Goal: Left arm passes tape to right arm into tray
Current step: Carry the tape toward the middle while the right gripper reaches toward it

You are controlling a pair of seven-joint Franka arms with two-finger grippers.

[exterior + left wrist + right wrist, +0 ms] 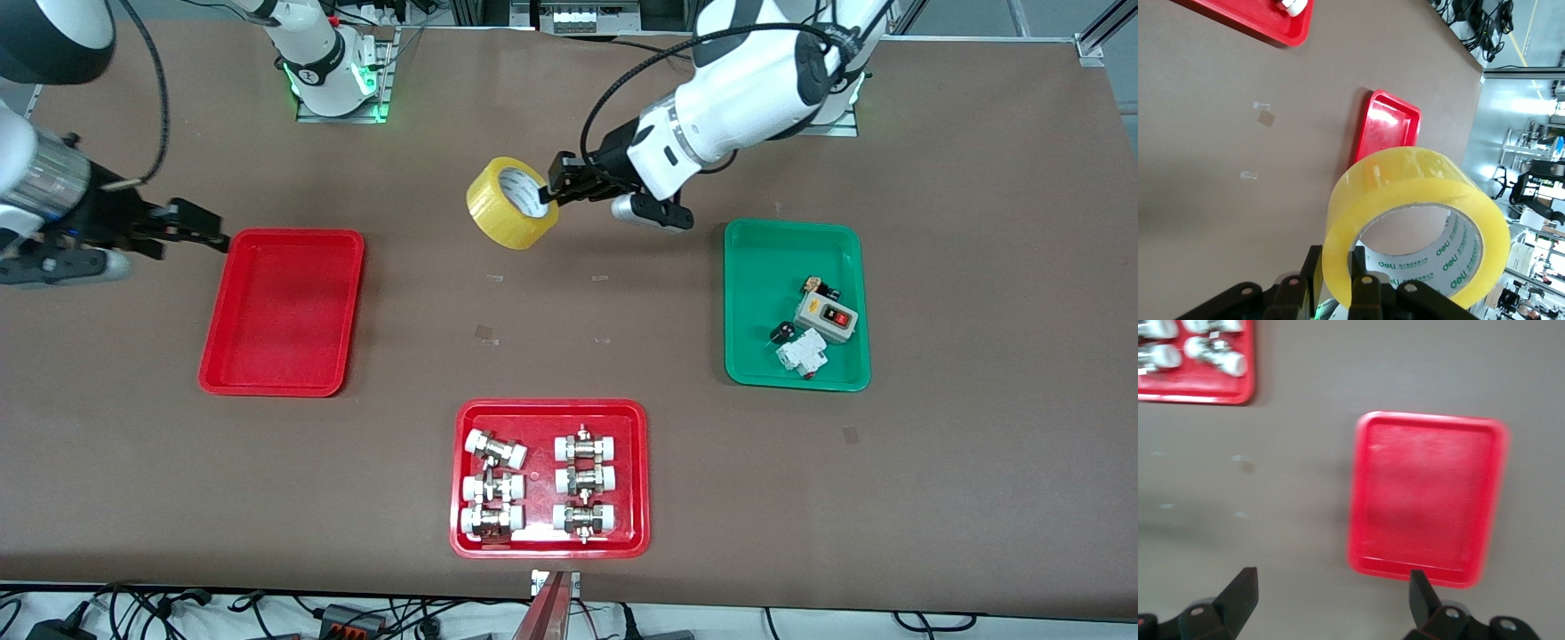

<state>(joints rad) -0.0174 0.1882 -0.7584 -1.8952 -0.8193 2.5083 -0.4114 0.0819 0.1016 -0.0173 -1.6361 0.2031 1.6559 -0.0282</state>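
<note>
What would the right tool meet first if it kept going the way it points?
Probably the empty red tray: the open right tool points at its rim, though it is high above the table.

Two red trays [283, 311], one green tray [796, 307], one tape roll [511, 203], six fittings [538, 484], two arms [756, 89].

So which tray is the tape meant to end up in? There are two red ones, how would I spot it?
Start at the brown table and look toward the right arm's end, where the open right gripper hangs by a tray's corner. That red tray is the one, well away from the tape in the shut left gripper. Unlike the red tray of fittings and the green tray, it holds nothing.
</note>
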